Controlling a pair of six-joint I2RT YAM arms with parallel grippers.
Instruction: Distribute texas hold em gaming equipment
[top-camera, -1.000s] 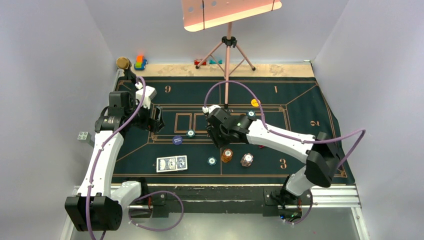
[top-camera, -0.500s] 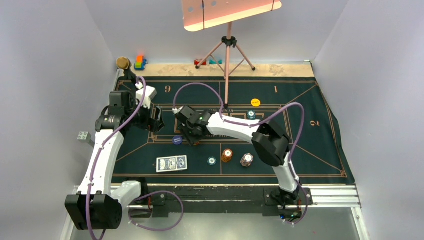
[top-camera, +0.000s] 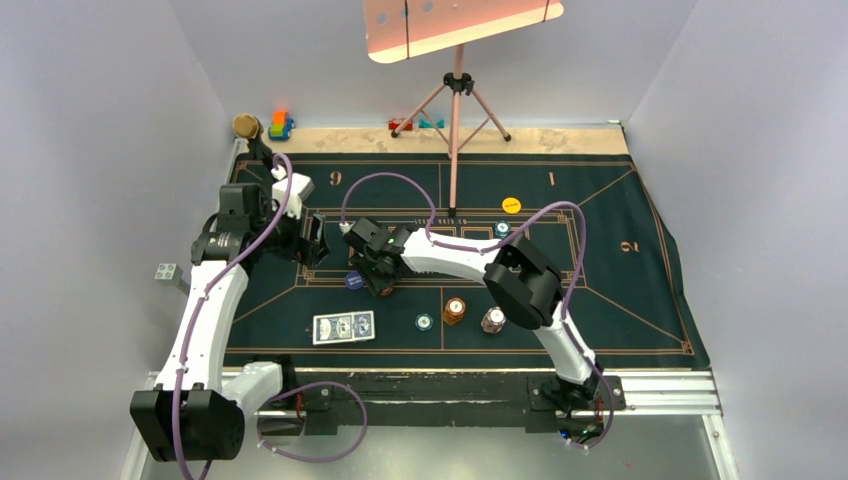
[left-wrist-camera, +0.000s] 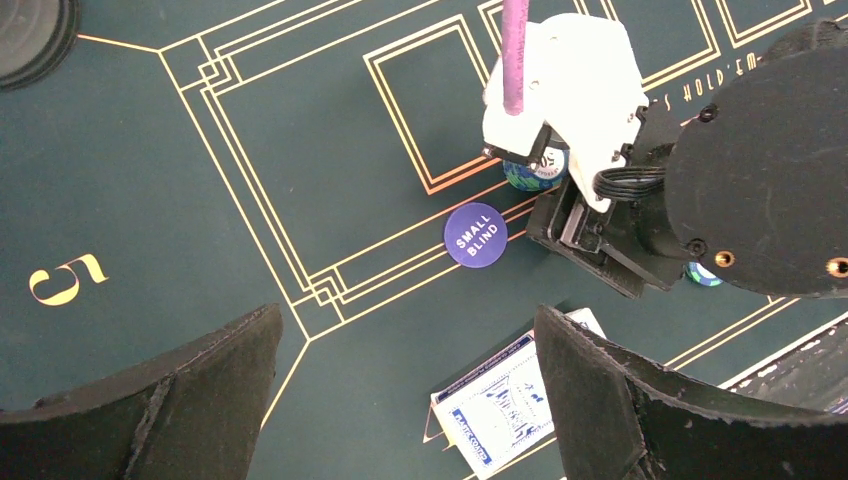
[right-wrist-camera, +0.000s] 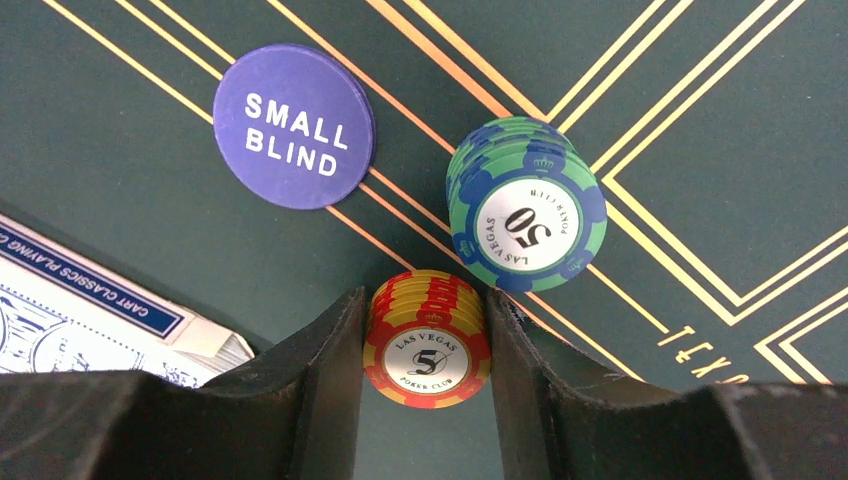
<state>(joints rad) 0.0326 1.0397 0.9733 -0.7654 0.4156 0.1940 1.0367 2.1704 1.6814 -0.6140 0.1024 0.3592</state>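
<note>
Right wrist view: red-and-yellow chip stack (right-wrist-camera: 427, 352) clamped between the fingers of the right gripper (right-wrist-camera: 424, 318) — jaws narrowed onto its sides.
Stack axis: upright, with the "5" face up; whether it rests on the felt mat (right-wrist-camera: 120, 200) cannot be told.
Neighbours: blue-and-green "50" stack (right-wrist-camera: 525, 205) just beside it; dark blue "SMALL BLIND" disc (right-wrist-camera: 294, 125) near, lying flat.
Cards: blue-backed playing cards (top-camera: 343, 327) close to the mat's near edge, left of centre, long axis along that edge.
Right arm (top-camera: 520, 285): elbow raised over mid-mat, forearm running left, gripper pointing down.
Left arm (top-camera: 205, 320): stretched up along the mat's left edge; left gripper (left-wrist-camera: 405, 330) above the mat — jaws wide apart.
</note>
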